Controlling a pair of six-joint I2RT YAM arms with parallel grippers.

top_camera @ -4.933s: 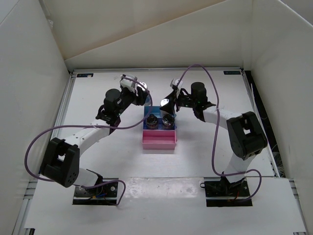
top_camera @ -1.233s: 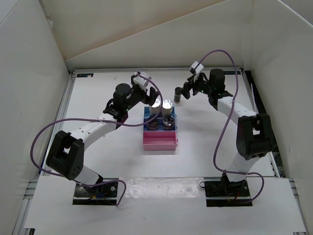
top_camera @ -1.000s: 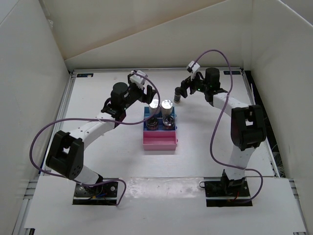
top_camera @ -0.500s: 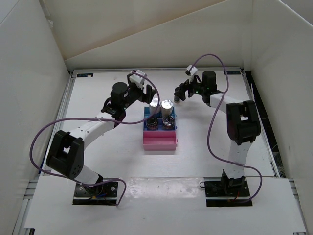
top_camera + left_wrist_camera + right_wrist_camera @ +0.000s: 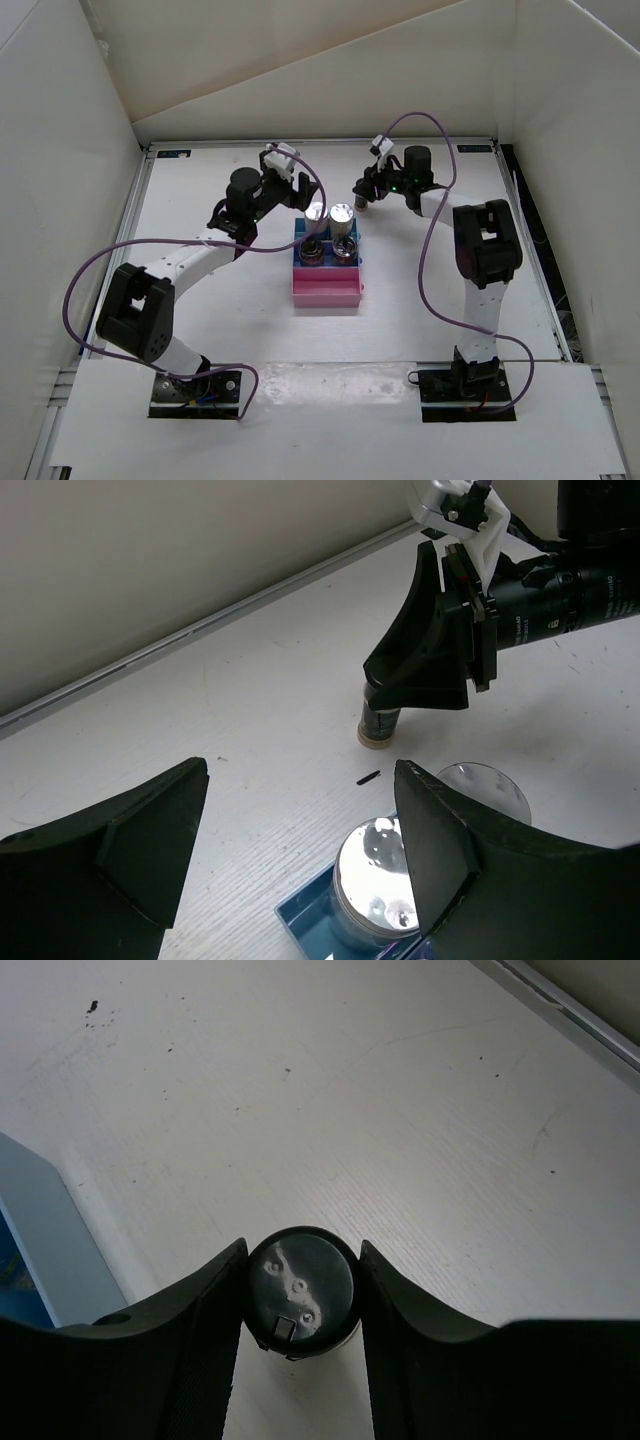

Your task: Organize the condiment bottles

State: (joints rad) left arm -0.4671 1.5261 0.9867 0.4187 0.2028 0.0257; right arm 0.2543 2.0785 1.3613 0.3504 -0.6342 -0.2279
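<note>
Two white shakers with silver lids (image 5: 316,213) (image 5: 342,213) stand on the blue upper step of the rack (image 5: 325,290). Two clear jars with dark tops (image 5: 311,250) (image 5: 343,250) stand on the step below. The slim dark bottle (image 5: 362,201) stands on the table behind the rack's right side. My right gripper (image 5: 366,190) is shut on it; its fingers (image 5: 200,1310) press both sides of the bottle's dark cap (image 5: 302,1293). My left gripper (image 5: 291,186) is open and empty, behind and left of the left shaker (image 5: 385,875). The bottle also shows in the left wrist view (image 5: 380,725).
The table is boxed in by white walls, with a metal rail along its back edge (image 5: 320,145). The rack's pale blue side (image 5: 40,1230) lies just left of the right gripper. The pink lowest step (image 5: 325,292) holds nothing.
Both white shakers were set on the rack and let go. My left gripper drew back a little and stays open. My right gripper swung left to the dark bottle and closed around it.
</note>
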